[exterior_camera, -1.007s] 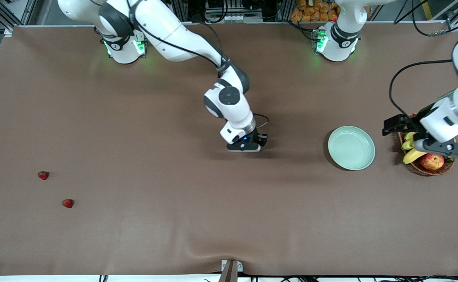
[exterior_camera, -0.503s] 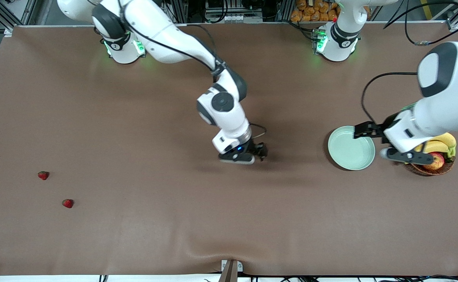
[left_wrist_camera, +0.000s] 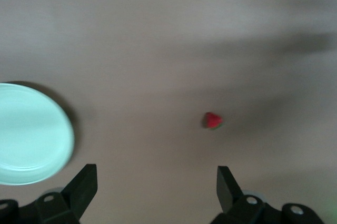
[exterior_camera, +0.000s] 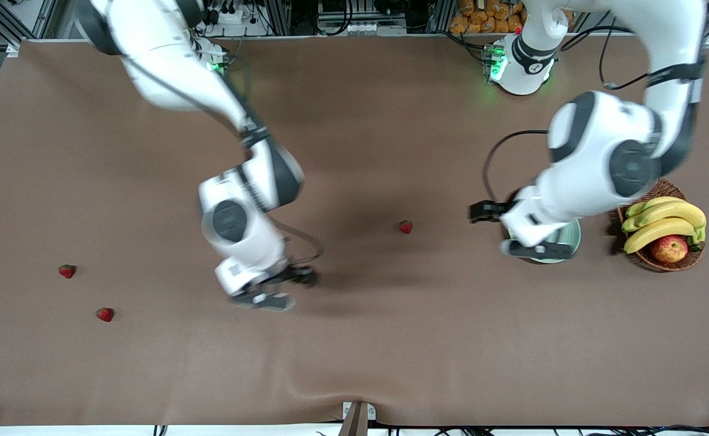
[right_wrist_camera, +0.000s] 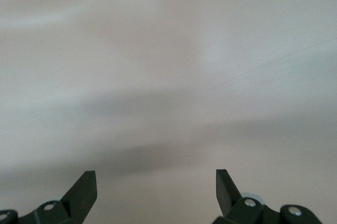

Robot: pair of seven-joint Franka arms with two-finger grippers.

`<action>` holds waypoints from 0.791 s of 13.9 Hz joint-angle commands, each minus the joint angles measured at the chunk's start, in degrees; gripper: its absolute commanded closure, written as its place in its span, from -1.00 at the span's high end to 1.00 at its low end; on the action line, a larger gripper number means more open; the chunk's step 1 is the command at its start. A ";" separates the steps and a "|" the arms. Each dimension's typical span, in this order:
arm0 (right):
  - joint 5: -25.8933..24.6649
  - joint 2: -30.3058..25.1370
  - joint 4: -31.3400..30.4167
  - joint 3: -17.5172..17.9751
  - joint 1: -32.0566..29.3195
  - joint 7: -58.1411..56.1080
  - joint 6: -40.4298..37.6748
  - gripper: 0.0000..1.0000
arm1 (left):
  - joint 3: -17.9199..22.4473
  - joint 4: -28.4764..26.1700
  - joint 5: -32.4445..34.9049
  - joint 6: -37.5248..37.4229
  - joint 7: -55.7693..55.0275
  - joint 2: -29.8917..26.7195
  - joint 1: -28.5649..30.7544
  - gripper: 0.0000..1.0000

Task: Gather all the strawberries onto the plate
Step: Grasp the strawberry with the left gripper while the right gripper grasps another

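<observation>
One strawberry (exterior_camera: 406, 227) lies on the brown table near the middle; it also shows in the left wrist view (left_wrist_camera: 212, 121). Two more strawberries (exterior_camera: 67, 270) (exterior_camera: 105, 314) lie near the right arm's end. The mint-green plate (exterior_camera: 572, 237) is mostly hidden under the left arm; the left wrist view shows it empty (left_wrist_camera: 26, 134). My left gripper (exterior_camera: 536, 249) (left_wrist_camera: 157, 187) is open and empty, over the plate's edge on the side toward the middle strawberry. My right gripper (exterior_camera: 262, 298) (right_wrist_camera: 155, 187) is open and empty over bare table, between the middle strawberry and the other two.
A brown wicker basket (exterior_camera: 639, 257) with bananas (exterior_camera: 663, 221) and an apple (exterior_camera: 669, 248) stands beside the plate at the left arm's end. The table's front edge has a small metal bracket (exterior_camera: 357, 415).
My right arm swung from the table's middle toward the two strawberries at its end, uncovering the middle strawberry. My left arm moved from the basket to over the plate.
</observation>
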 commanded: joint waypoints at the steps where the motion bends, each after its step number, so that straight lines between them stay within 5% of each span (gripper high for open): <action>1: -0.33 -3.38 -3.27 0.75 -8.73 -7.17 -3.57 1.00 | 0.56 0.55 1.05 4.17 -4.24 3.50 -4.76 1.00; 7: -5.68 -1.19 -3.62 0.48 -22.46 -41.14 -3.67 1.00 | 0.73 0.19 5.07 11.64 -10.04 10.44 -10.31 1.00; 11: -6.22 2.59 -3.53 0.48 -27.12 -60.24 5.18 1.00 | 0.56 -0.33 7.82 15.95 -13.48 14.23 -11.90 1.00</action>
